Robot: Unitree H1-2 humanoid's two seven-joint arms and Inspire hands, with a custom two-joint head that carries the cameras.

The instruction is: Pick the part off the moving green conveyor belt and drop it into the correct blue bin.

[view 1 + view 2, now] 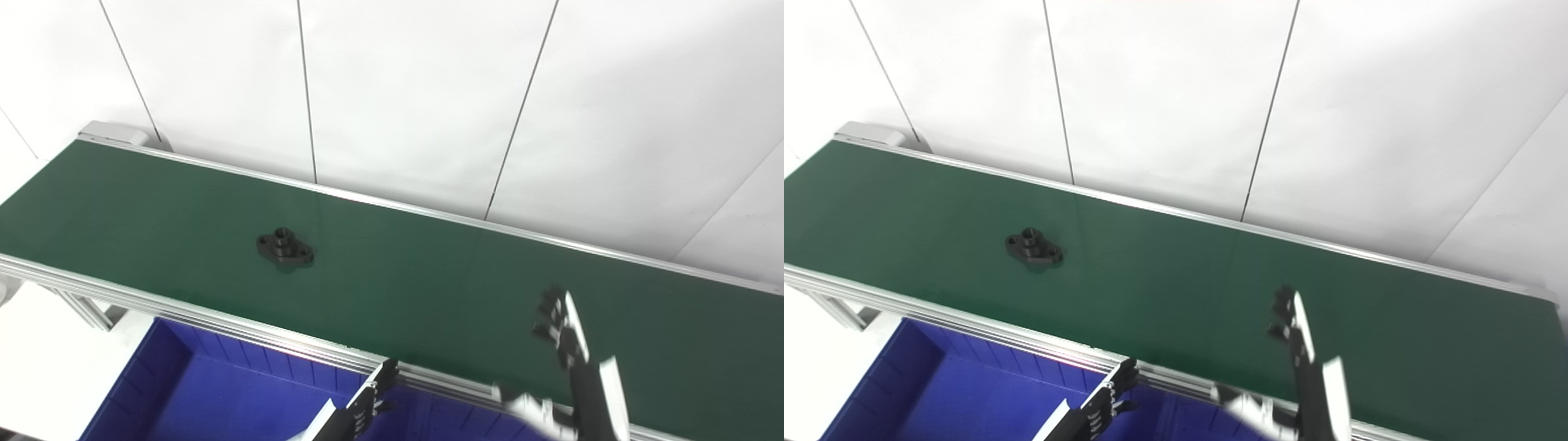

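Note:
A small black flanged part [285, 245] with a raised hub and two ear holes lies flat on the green conveyor belt [429, 275], left of centre; it also shows in the right eye view [1034, 247]. My right hand [566, 343] is raised over the belt's near right part, fingers spread and holding nothing, far right of the part. My left hand [367, 404] hangs low at the belt's near rail above the blue bin [202, 392], fingers extended and empty.
The belt's aluminium rails [184, 312] run along its near and far sides. A white panelled wall [398, 92] stands behind. The blue bin's ribbed wall [968, 355] sits below the near rail; a second blue area [453, 416] shows right of my left hand.

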